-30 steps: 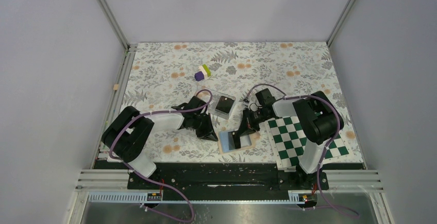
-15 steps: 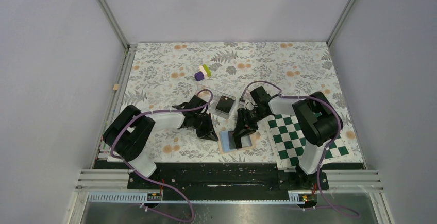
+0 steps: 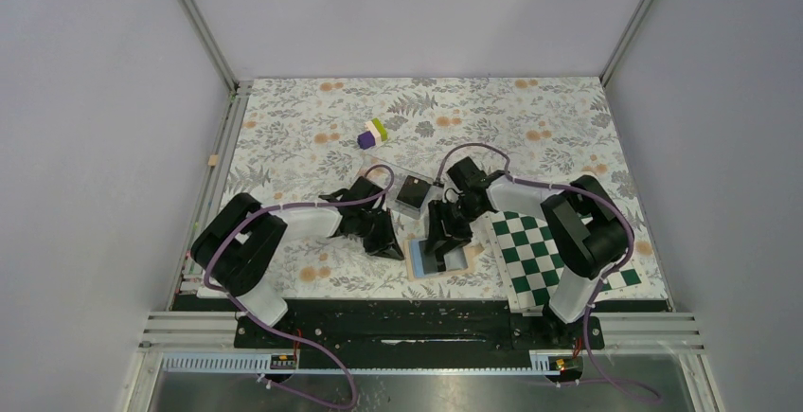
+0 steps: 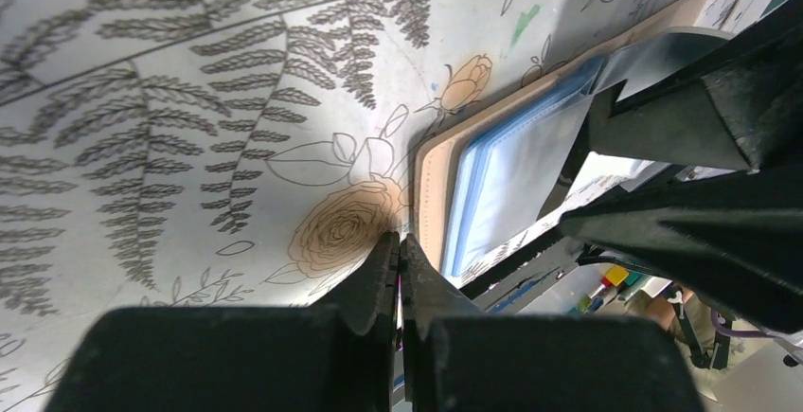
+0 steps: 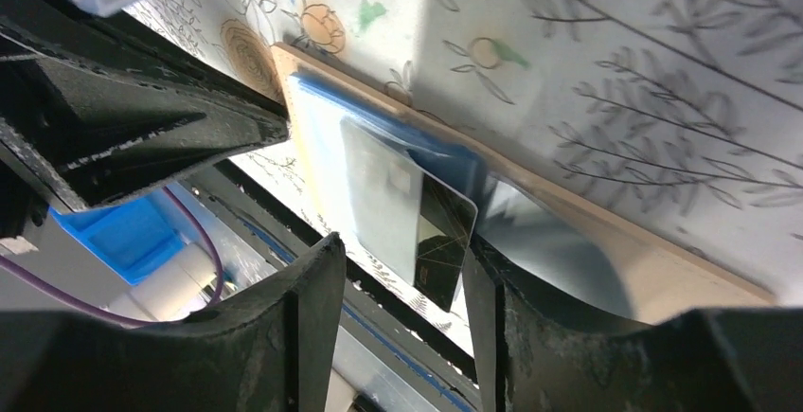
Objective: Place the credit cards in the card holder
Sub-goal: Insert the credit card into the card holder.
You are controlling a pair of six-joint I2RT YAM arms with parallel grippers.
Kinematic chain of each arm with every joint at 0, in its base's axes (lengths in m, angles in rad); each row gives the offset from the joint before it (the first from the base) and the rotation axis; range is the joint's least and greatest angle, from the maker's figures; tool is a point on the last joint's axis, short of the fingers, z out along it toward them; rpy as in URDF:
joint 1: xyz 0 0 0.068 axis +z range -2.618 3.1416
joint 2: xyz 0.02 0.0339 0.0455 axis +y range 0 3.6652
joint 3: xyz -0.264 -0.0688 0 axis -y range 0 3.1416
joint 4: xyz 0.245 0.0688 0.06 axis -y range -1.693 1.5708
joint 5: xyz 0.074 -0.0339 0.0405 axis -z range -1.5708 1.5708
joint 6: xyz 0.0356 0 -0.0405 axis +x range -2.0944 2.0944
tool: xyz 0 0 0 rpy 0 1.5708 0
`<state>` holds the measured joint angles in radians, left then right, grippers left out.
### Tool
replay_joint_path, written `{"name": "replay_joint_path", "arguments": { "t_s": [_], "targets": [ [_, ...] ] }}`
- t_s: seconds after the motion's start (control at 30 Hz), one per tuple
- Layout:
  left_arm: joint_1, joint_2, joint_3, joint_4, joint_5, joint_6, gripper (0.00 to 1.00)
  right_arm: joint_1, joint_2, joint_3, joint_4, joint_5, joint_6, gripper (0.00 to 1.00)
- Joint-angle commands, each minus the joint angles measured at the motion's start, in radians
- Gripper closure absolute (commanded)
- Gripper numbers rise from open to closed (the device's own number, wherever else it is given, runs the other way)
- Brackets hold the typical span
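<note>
The card holder (image 3: pixel 456 263) lies open near the front edge, tan rim out and light blue inside up. One credit card (image 5: pixel 417 227), glossy and dark, stands partly in the blue pocket of the card holder (image 5: pixel 317 133), with its lower end sticking out. My right gripper (image 5: pixel 402 256) is open, one finger on each side of that card, and hangs over the holder (image 3: pixel 437 244). My left gripper (image 4: pixel 398 241) is shut on nothing, its tips at the tan left edge of the card holder (image 4: pixel 431 199). A second black card (image 3: pixel 414 191) lies in a clear plastic case.
A green-white checkerboard (image 3: pixel 549 256) lies to the right of the holder, under the right arm. A purple-green-white block cluster (image 3: pixel 373 133) sits further back. The clear case (image 3: pixel 398 181) is just behind the two grippers. The black front rail runs close below the holder.
My right gripper has opened over the holder, letting go of the card, which now stands in the blue pocket. The left gripper has stayed shut at the holder's edge.
</note>
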<state>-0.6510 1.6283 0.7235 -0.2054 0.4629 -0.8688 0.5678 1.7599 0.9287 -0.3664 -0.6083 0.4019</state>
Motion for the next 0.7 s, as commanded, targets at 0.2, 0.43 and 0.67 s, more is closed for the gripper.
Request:
{"name": "replay_joint_path", "arguments": {
  "t_s": [0.2,0.43,0.67],
  "targets": [
    [-0.054,0.040,0.013,0.040,-0.059,-0.037,1.00,0.089,0.025,0.002,0.094,-0.010,0.167,0.43],
    [-0.062,0.021,-0.010,0.081,-0.049,-0.070,1.00,0.092,0.007,-0.103,0.314,-0.110,0.369,0.40],
    [-0.063,-0.067,-0.018,-0.013,-0.109,-0.046,0.89,0.091,-0.038,-0.078,0.194,-0.040,0.311,0.38]
  ]
}}
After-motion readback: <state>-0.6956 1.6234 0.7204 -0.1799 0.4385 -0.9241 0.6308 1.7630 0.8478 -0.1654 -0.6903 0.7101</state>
